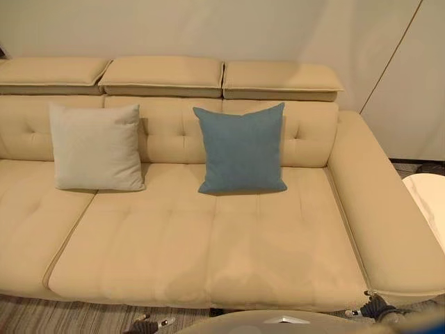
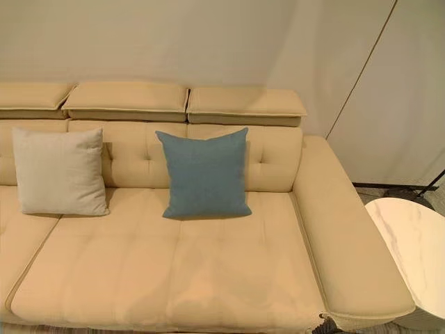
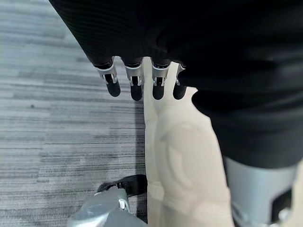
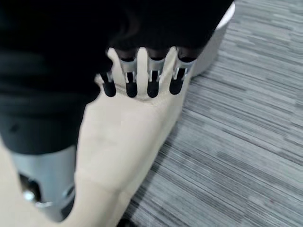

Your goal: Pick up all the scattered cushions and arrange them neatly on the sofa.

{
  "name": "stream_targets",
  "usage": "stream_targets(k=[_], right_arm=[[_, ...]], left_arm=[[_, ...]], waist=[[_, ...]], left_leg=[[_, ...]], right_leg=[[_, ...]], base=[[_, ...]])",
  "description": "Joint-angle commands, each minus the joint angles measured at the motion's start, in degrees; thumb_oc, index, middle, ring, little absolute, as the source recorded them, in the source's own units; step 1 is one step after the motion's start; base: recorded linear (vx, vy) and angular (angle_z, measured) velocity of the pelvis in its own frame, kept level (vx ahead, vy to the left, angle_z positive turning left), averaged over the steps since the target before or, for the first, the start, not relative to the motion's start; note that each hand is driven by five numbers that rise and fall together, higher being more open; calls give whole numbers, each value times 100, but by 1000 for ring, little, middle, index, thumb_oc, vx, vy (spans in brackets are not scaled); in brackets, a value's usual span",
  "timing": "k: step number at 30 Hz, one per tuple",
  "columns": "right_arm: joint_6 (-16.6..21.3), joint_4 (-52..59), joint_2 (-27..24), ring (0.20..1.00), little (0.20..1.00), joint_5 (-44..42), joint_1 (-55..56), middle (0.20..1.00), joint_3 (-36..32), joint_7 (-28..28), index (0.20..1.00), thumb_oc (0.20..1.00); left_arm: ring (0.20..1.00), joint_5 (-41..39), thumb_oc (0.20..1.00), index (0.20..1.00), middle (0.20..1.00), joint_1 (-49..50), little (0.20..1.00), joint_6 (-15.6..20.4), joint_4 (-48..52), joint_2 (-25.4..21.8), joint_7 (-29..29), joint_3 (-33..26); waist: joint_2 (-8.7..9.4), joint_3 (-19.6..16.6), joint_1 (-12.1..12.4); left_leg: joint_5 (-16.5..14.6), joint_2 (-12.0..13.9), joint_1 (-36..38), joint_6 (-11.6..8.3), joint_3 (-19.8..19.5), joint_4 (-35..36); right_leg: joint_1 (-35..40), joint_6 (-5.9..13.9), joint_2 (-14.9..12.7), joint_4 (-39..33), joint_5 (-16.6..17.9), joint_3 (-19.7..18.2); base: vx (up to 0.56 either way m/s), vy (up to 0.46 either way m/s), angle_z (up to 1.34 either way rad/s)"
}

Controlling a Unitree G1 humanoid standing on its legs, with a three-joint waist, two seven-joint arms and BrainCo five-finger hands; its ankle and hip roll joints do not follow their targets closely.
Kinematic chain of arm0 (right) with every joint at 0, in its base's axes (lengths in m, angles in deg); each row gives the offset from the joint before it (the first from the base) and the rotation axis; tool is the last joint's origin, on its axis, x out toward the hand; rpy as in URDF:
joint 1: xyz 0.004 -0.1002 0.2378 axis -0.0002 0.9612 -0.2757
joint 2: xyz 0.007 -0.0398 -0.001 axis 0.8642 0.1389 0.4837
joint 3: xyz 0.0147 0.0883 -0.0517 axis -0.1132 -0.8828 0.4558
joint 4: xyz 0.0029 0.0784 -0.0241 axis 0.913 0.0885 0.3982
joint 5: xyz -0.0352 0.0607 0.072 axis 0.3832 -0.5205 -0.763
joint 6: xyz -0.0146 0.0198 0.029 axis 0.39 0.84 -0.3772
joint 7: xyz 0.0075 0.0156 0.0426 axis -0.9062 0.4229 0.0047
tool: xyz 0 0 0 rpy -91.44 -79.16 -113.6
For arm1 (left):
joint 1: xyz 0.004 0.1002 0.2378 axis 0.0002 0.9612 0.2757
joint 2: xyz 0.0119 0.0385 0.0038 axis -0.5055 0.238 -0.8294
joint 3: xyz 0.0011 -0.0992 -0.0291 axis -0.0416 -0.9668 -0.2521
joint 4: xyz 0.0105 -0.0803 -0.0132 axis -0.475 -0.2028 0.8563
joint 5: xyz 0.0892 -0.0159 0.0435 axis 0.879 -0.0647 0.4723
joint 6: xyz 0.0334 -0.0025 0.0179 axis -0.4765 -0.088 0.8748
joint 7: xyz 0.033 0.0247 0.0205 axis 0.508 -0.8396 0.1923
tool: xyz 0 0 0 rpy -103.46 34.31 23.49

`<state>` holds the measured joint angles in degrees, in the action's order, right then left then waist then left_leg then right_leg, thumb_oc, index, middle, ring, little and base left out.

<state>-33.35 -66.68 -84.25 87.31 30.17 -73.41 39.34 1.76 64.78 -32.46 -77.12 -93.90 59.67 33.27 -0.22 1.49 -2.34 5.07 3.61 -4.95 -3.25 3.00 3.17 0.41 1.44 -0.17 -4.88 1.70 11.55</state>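
On the sofa, two cushions stood upright against the backrest: one beige cushion at the left of the frame and one blue cushion near the centre, apart from each other. The left hand and the right hand hung low with fingers straight and relaxed, holding nothing. I saw no cushion on the striped floor, though little floor was visible. To finish well, the robot should probably look around for others before stopping.
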Motion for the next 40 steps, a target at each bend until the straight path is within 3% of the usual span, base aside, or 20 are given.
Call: stream_targets(k=[1, 5, 8, 9, 10, 11, 14, 18, 20, 22, 23, 26, 28, 29, 31, 40], right_arm=[[0, 134, -115, 1000, 1000, -433, -467, 1000, -112, 76, 1000, 1000], [-23, -14, -144, 1000, 1000, -411, -484, 1000, -69, 66, 1000, 1000], [-23, -14, -142, 1000, 1000, -411, -485, 1000, -69, 66, 1000, 1000], [-35, -42, -146, 1000, 1000, -390, -474, 1000, -90, 46, 1000, 1000], [-46, -54, -157, 1000, 1000, -377, -477, 1000, -101, 40, 1000, 1000], [-75, -114, -125, 1000, 1000, -352, -546, 1000, -55, 31, 1000, 1000], [-93, -114, -51, 1000, 1000, -342, -653, 1000, 9, 53, 1000, 1000], [-93, -114, -51, 1000, 1000, -342, -653, 1000, 9, 53, 1000, 1000], [-229, -99, 37, 1000, 1000, -84, -834, 1000, 170, 47, 1000, 1000], [-221, -105, 52, 1000, 1000, -100, -865, 1000, 206, 48, 1000, 1000], [-246, -170, 63, 1000, 1000, -103, -862, 1000, 256, 11, 1000, 1000], [-241, -318, 112, 1000, 1000, -199, -812, 1000, 225, 0, 1000, 1000], [-246, -336, 113, 1000, 1000, -203, -768, 1000, 191, 3, 1000, 1000], [-233, -362, 154, 1000, 1000, -178, -707, 1000, 185, -9, 1000, 1000], [-233, -386, 150, 1000, 1000, -199, -713, 1000, 184, 5, 1000, 1000], [-220, -455, 210, 1000, 1000, -226, -656, 1000, 210, 70, 1000, 1000]], left_arm=[[1000, 163, 1000, 1000, 1000, -474, 1000, 43, 100, -258, -18, 29], [1000, 256, 1000, 1000, 1000, -541, 1000, 33, 85, -164, 20, 151], [1000, 256, 1000, 1000, 1000, -543, 1000, 33, 85, -166, 20, 150], [1000, 197, 1000, 1000, 1000, -511, 1000, 48, 82, -110, 23, 150], [1000, 160, 1000, 1000, 1000, -509, 1000, 60, 85, -92, 21, 151], [1000, 202, 1000, 1000, 1000, -573, 1000, 50, 121, -77, -12, 263], [1000, 210, 1000, 1000, 1000, -699, 1000, 67, 142, -127, -59, 308], [1000, 210, 1000, 1000, 1000, -699, 1000, 67, 142, -127, -59, 308], [1000, 399, 1000, 1000, 1000, -789, 1000, 56, -12, -210, -132, 338], [1000, 410, 1000, 1000, 1000, -837, 1000, 50, -16, -234, -135, 369], [1000, 436, 1000, 1000, 1000, -857, 1000, 12, -24, -275, -130, 389], [1000, 422, 1000, 1000, 1000, -778, 1000, -25, -92, -294, -126, 354], [1000, 401, 1000, 1000, 1000, -719, 1000, -30, -104, -293, -107, 348], [1000, 449, 1000, 1000, 1000, -692, 1000, -7, -145, -278, -111, 354], [1000, 433, 1000, 1000, 1000, -686, 1000, -4, -170, -248, -128, 315], [1000, 361, 1000, 1000, 1000, -631, 1000, -53, -157, -149, -117, 301]], waist=[[289, 350, -20], [365, 342, -56], [376, 323, -69], [309, 267, -117], [280, 201, -173], [188, 102, -324], [218, 119, -339], [218, 119, -339], [337, 356, -270], [341, 401, -263], [320, 459, -179], [221, 384, 13], [245, 288, 96], [368, 93, 140], [406, 38, 118], [397, -1, 75]], left_leg=[[-456, 259, -103, -384, 294, -881], [-1221, -80, 53, -251, -61, -1910], [-1197, -96, 31, -247, -69, -1894], [-1316, -173, 355, -233, -300, -1973], [-1341, -196, 506, -233, -377, -1849], [-1574, -187, 834, -166, -299, -1191], [-1626, -294, 919, -44, -243, -838], [-1626, -294, 919, -44, -243, -838], [-1500, -633, 677, 217, -293, -734], [-1461, -645, 564, 252, -304, -774], [-1369, -654, 336, 348, -282, -873], [-1168, -508, 175, 421, -269, -787], [-1109, -492, 170, 389, -255, -685], [-1070, -474, 166, 290, -213, -570], [-1011, -391, 200, 197, -164, -511], [-944, -188, 552, 22, -112, -388]], right_leg=[[-52, 518, -445, 252, -369, 45], [-374, 453, -506, 343, -201, -61], [-398, 456, -522, 345, -197, -52], [-512, 456, -460, 380, -113, -146], [-611, 477, -468, 385, -67, -164], [-883, 593, -511, 457, 162, -187], [-1095, 700, -617, 503, 354, -197], [-1095, 700, -617, 503, 354, -198], [-1554, 1027, -884, 566, 754, -290], [-1569, 1017, -858, 683, 611, -413], [-1498, 909, -807, 1226, 318, -625], [-1170, 764, -798, 1978, -130, -613], [-1010, 713, -865, 1895, -94, -558], [-567, 772, -805, 1138, -186, -436], [-411, 766, -688, 752, -203, -465], [-28, 661, -526, 487, -293, -340]], base=[[-297, -103, 30], [-206, -12, 26], [-56, 29, -2], [-107, 91, 17], [-296, 263, 3], [-227, 210, -15], [-236, 191, -7], [-129, 78, -17], [-696, 297, -22], [-372, 91, -78], [-312, 59, -54], [-252, 16, -18], [-38, -105, -43], [14, -237, -48], [-14, -194, 6], [9, -52, 15]])
